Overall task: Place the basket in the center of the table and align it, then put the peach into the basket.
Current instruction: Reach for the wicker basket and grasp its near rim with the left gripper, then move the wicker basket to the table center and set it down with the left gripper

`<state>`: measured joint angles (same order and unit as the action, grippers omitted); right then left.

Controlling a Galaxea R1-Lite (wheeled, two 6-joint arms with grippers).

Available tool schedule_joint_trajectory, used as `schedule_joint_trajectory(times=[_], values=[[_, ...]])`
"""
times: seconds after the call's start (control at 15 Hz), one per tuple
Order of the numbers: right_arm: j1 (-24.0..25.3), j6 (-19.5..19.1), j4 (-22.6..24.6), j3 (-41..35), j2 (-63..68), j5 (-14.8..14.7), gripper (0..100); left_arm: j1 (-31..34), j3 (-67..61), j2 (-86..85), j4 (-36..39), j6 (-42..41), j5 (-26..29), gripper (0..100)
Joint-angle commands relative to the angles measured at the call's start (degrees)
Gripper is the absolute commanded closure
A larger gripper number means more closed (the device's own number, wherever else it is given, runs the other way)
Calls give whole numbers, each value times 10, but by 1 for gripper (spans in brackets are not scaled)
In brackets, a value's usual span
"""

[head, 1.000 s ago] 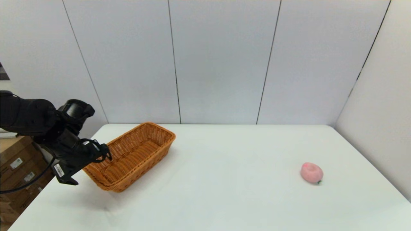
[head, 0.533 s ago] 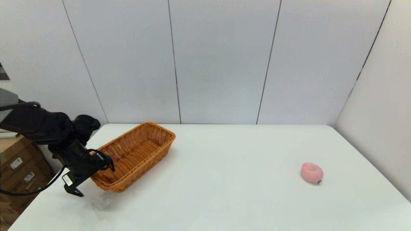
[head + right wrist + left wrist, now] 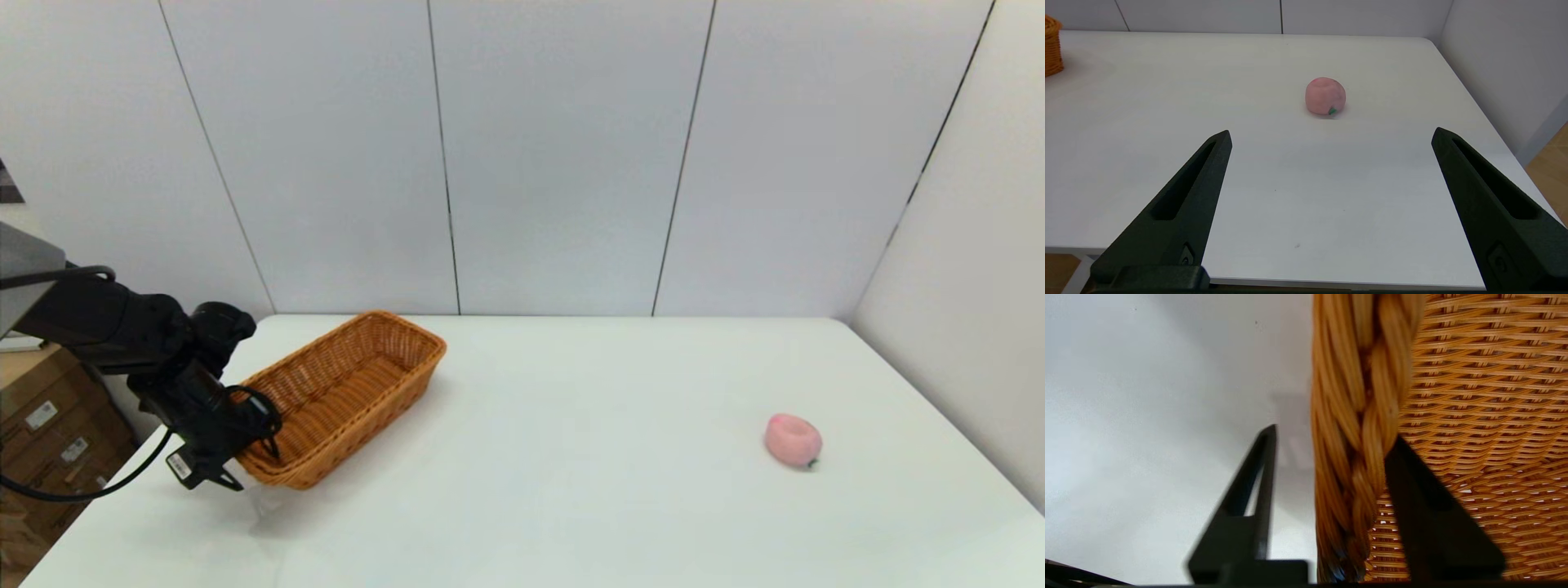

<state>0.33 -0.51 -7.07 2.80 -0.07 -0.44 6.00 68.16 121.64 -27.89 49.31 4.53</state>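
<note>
Left gripper has descended to basket near end | jaws open, straddling braided rim, not clamped | basket far-left on surface, long axis diagonal | peach far right; right gripper open, parked facing it.

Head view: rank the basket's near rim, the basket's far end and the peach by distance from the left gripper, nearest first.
1. Near rim of the basket, at the left gripper, between its fingers.
2. Far end, toward the wall.
3. Peach, far across on the table's right side.
</note>
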Motion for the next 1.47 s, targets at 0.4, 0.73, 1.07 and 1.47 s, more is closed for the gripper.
schedule_joint_trajectory(times=[0.4,0.73,1.07,1.47], values=[[0,0,-1,0,0,1,0,1,1,-23,-1,0,80,100],[0,0,-1,0,0,1,0,1,3,-76,-6,-33,204,100],[0,-3,-1,0,0,1,0,-66,4,-115,-58,-109,239,100],[0,-3,-1,0,0,2,0,-258,50,-71,-70,-136,215,100]])
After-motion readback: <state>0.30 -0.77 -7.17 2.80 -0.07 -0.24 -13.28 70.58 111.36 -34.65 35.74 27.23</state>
